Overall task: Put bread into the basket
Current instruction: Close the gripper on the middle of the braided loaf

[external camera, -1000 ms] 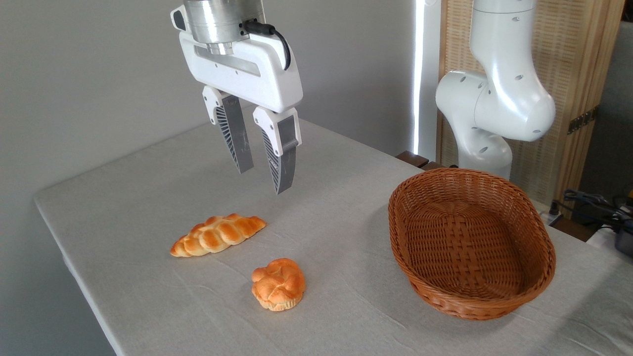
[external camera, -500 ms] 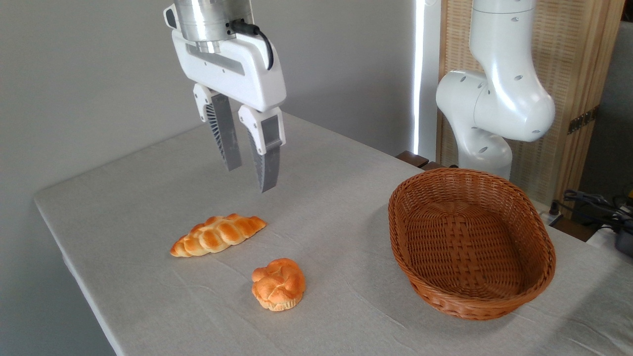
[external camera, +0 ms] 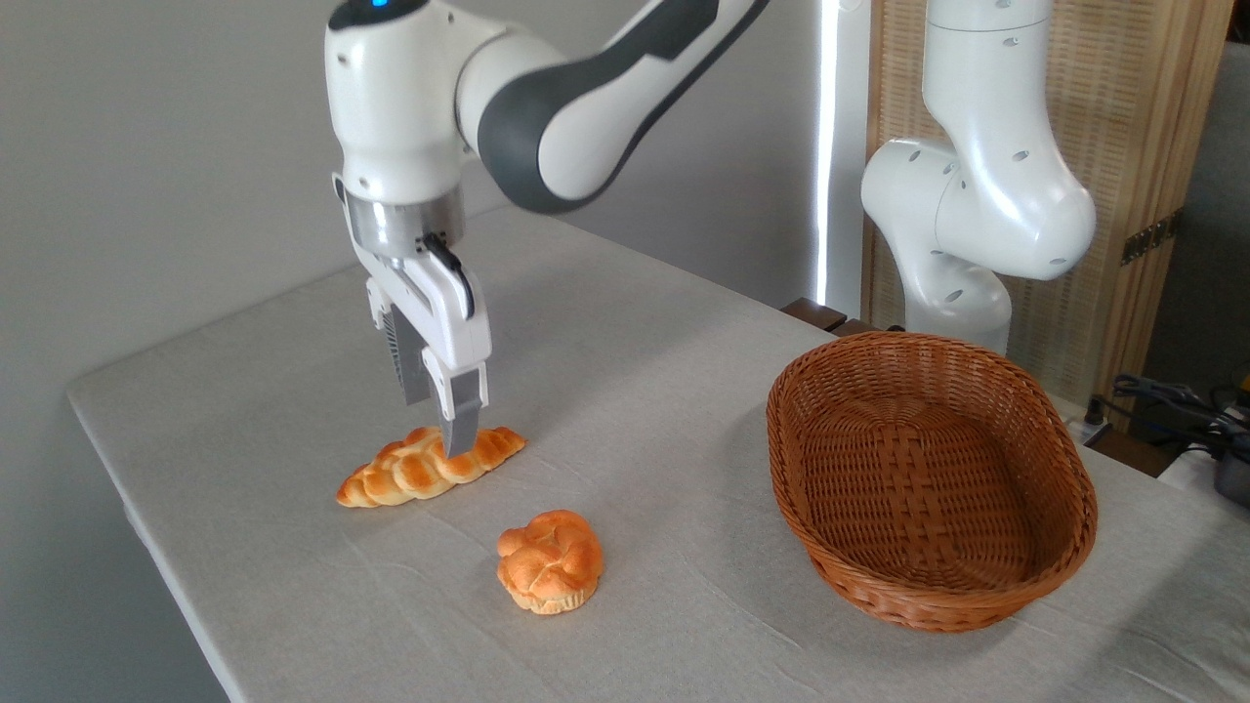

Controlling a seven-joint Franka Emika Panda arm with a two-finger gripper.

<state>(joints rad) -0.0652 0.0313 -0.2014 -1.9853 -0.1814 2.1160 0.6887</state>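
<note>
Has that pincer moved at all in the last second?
Yes. The pincer has dropped and shifted left, away from the basket; it now stands right over the long bread, which lies where it was.
</note>
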